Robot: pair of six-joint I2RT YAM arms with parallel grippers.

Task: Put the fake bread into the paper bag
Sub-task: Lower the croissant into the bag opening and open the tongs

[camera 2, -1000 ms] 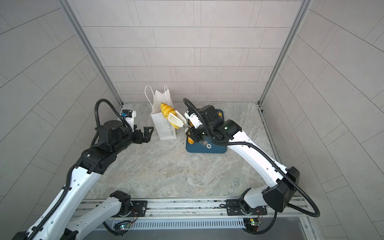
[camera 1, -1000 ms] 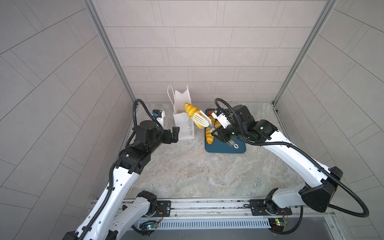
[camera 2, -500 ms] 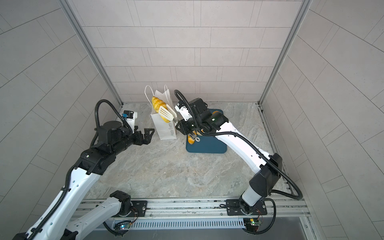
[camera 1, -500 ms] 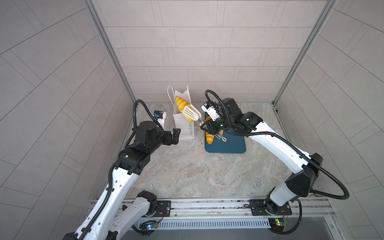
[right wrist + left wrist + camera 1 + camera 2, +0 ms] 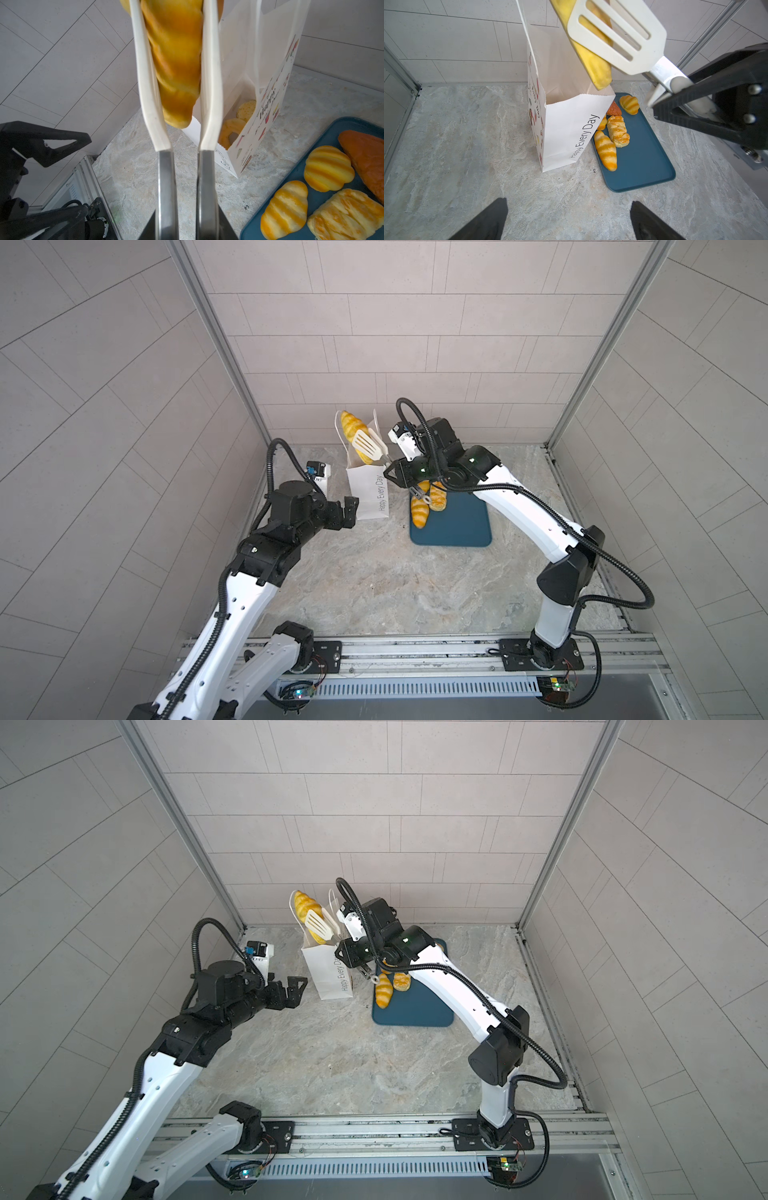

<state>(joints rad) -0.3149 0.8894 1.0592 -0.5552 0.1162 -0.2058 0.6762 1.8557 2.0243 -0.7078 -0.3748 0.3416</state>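
The white paper bag (image 5: pixel 368 489) (image 5: pixel 328 973) stands open at the back of the table. Over its mouth hang white slotted tongs (image 5: pixel 368 445) (image 5: pixel 616 37) that clamp a long striped piece of fake bread (image 5: pixel 352 433) (image 5: pixel 308 912) (image 5: pixel 176 62), tilted, with its lower end above the bag's rim. My right gripper (image 5: pixel 397 472) (image 5: pixel 187 226) is shut on the tongs' metal arms. Inside the bag (image 5: pixel 270 72) lie a ring (image 5: pixel 230 131) and a round piece (image 5: pixel 246 108). My left gripper (image 5: pixel 347 512) (image 5: pixel 569 220) stands open and empty, just left of the bag.
A dark teal tray (image 5: pixel 457 526) (image 5: pixel 643 166) lies right of the bag with several more pastries at its back left end, among them a striped roll (image 5: pixel 419 510) and an orange-brown triangle (image 5: pixel 365 153). Tiled walls enclose the back and both sides.
My right arm has carried the tongs and the long bread leftward and back, from above the tray to above the bag's mouth. The left arm has stayed still.
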